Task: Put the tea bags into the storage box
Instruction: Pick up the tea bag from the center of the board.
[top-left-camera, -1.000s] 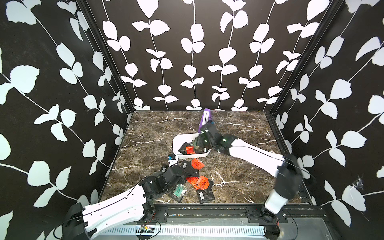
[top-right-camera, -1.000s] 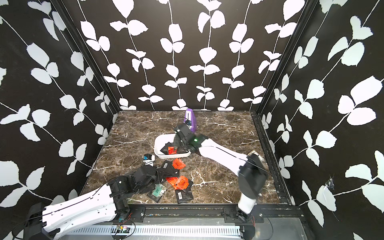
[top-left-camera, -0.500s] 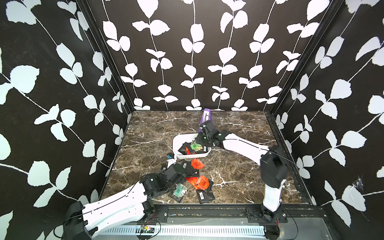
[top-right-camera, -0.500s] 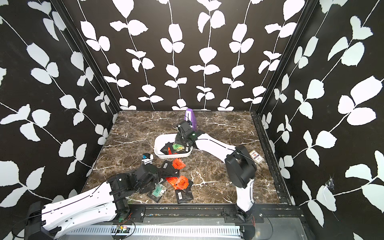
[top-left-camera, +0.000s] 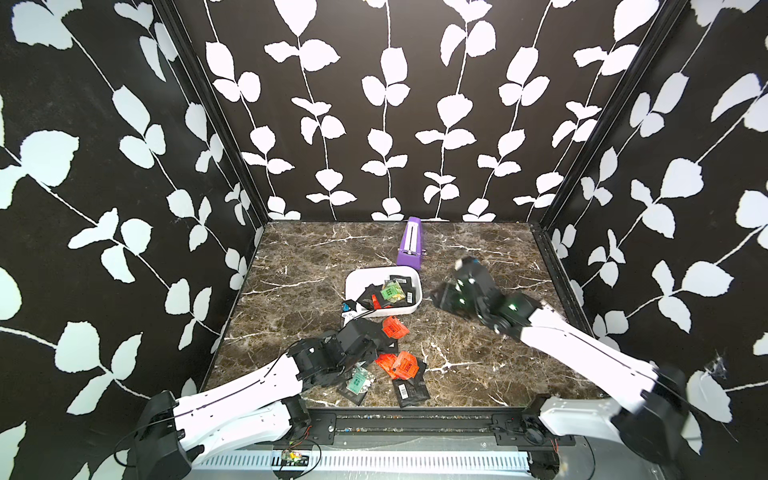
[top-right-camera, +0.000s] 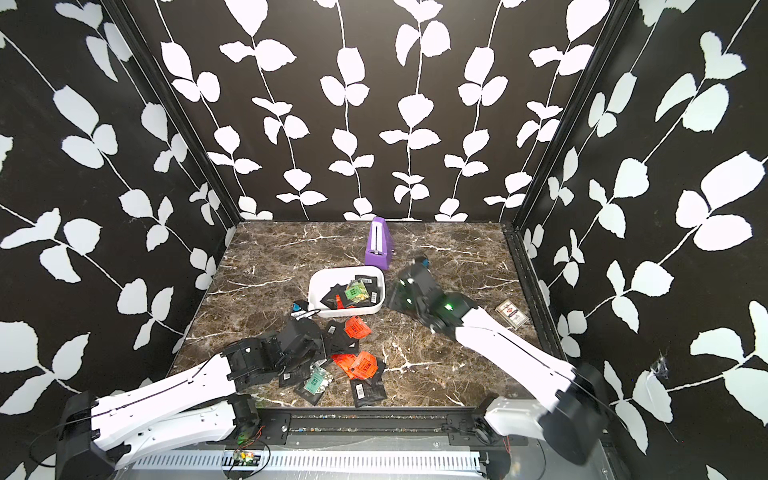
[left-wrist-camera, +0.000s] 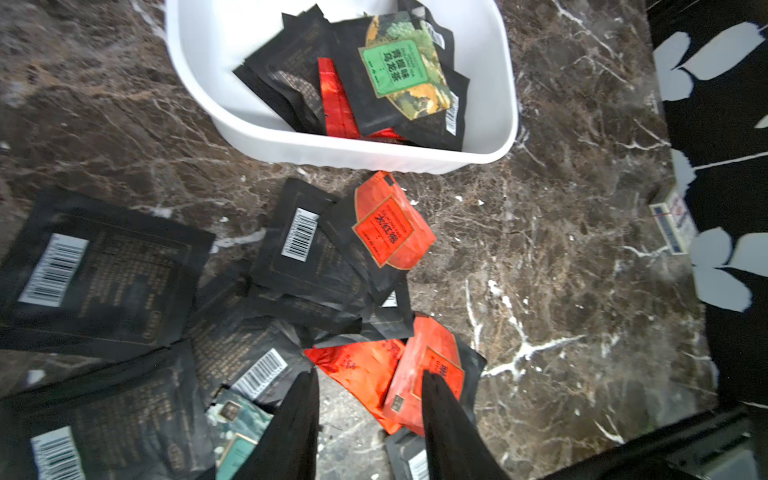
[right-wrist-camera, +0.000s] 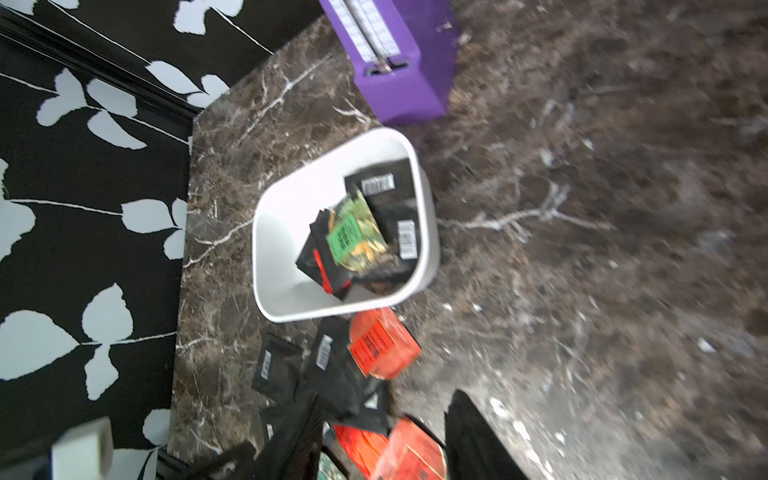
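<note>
The white storage box (top-left-camera: 353, 286) (top-right-camera: 320, 286) stands mid-table and holds several tea bags, with a green one (top-left-camera: 390, 292) (left-wrist-camera: 395, 70) (right-wrist-camera: 351, 237) on top. More tea bags lie loose in front of it, black ones and orange ones (top-left-camera: 395, 327) (top-right-camera: 358, 327) (left-wrist-camera: 390, 226). My left gripper (top-left-camera: 376, 349) (left-wrist-camera: 368, 380) hovers open over this pile, nothing between its fingers. My right gripper (top-left-camera: 440, 297) (right-wrist-camera: 382, 409) hangs open and empty above the table, just right of the box.
A long purple box (top-left-camera: 410, 245) (right-wrist-camera: 395, 62) stands behind the storage box. A small card pack (top-right-camera: 512, 314) (left-wrist-camera: 673, 220) lies by the right wall. My left arm's blue-and-white wrist camera is at the box's front left corner. Patterned walls enclose three sides.
My right gripper opened over the box, left the green tea bag inside, and pulled back to the right of the box. The left arm has barely moved.
</note>
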